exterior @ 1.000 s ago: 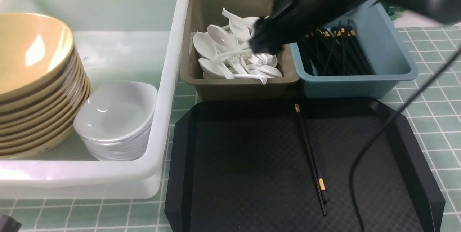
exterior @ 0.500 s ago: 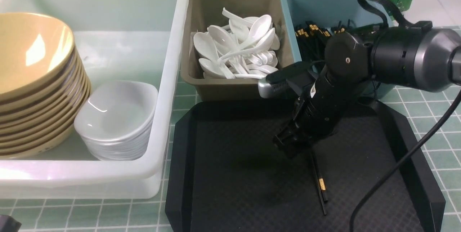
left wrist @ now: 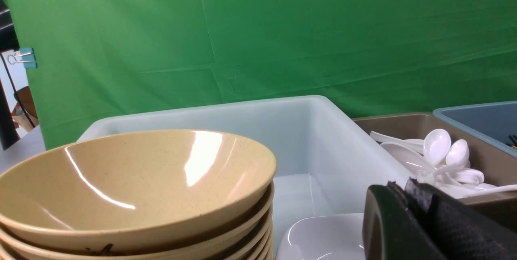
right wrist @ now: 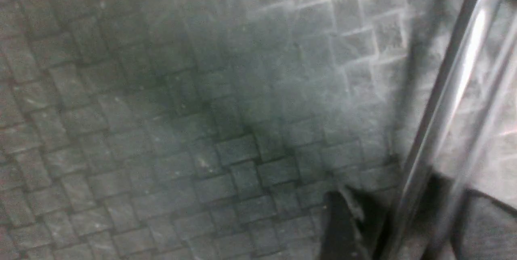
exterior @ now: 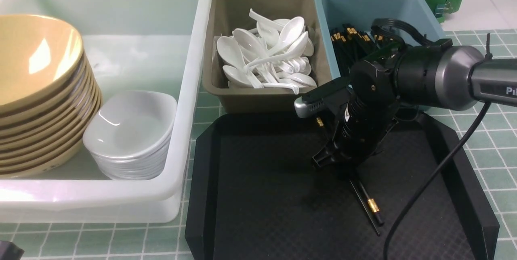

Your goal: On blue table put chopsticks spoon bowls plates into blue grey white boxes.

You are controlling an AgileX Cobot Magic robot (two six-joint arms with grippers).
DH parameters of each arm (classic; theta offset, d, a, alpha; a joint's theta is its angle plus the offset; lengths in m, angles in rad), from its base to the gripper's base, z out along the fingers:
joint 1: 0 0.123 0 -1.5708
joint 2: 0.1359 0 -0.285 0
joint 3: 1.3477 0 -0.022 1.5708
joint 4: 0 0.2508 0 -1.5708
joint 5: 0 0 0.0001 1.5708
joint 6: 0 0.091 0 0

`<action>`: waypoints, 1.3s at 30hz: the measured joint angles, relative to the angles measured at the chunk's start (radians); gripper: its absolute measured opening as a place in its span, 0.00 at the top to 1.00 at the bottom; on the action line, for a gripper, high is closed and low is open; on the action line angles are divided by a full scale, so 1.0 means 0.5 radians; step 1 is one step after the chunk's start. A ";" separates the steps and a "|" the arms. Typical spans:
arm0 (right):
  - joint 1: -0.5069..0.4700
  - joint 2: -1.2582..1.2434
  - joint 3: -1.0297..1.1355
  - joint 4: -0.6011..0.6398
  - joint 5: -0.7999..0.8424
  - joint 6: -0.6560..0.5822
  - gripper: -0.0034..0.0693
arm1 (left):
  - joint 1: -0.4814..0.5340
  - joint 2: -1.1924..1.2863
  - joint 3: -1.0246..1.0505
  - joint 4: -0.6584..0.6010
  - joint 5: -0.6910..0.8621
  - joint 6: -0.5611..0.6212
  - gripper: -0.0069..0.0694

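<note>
Right pincer [exterior: 340,166] low at two chopsticks [exterior: 369,203], on black tray [exterior: 262,195]

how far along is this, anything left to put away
Nearly done: bowls and plates sit in the white tub, spoons in the grey-brown box. In hand: right claw down at the only chopstick pair on the black tray. Left: that pair into the blue box.

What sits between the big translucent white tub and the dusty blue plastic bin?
The grey-brown plastic bin heaped with glossy white soup spoons, seen in the front view.
</note>
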 joint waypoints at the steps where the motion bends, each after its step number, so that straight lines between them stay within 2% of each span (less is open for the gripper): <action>1: 0.000 0.004 -0.007 0.034 0.011 -0.024 0.54 | 0.000 0.000 0.000 0.000 0.000 0.000 0.90; 2: 0.000 0.004 -0.007 0.039 0.011 -0.030 0.55 | 0.000 0.000 0.000 0.000 0.000 0.000 0.90; 4: 0.002 0.001 -0.008 0.083 0.029 -0.096 0.70 | 0.000 0.000 0.000 0.000 0.000 -0.002 0.90; 5: 0.002 -0.002 -0.008 0.083 0.036 -0.142 0.74 | 0.000 0.000 0.000 0.000 0.000 -0.002 0.90; 10: 0.002 -0.077 0.024 0.139 0.107 -0.266 0.74 | 0.000 0.000 0.000 0.000 0.000 0.000 0.90; 19: 0.007 -0.647 0.037 0.139 0.222 -0.428 0.74 | 0.000 0.000 0.000 0.000 0.000 0.000 0.90; 22: -0.028 -0.840 0.037 0.095 -0.028 -0.509 0.74 | 0.000 0.000 0.000 0.000 0.000 0.000 0.90; 26: -0.204 -0.876 0.037 0.020 -0.719 -0.533 0.74 | 0.000 0.000 0.000 0.000 -0.017 0.000 0.90; 27: -0.275 -0.830 0.037 0.009 -1.025 -0.534 0.74 | 0.000 0.000 0.000 0.000 -0.017 0.000 0.90; 31: -0.464 -0.556 0.030 0.000 -1.682 -0.457 0.74 | 0.000 0.000 0.000 0.000 -0.017 0.000 0.90; 33: -0.539 -0.363 -0.006 -0.002 -1.782 -0.356 0.74 | 0.000 0.000 0.000 0.000 -0.019 0.000 0.90; 35: -0.591 -0.189 -0.067 -0.004 -1.713 -0.227 0.70 | 0.000 0.000 0.000 0.000 -0.022 0.000 0.90; 39: -0.614 -0.026 -0.153 -0.005 -1.444 -0.115 0.53 | 0.000 0.000 0.000 0.000 -0.023 0.000 0.90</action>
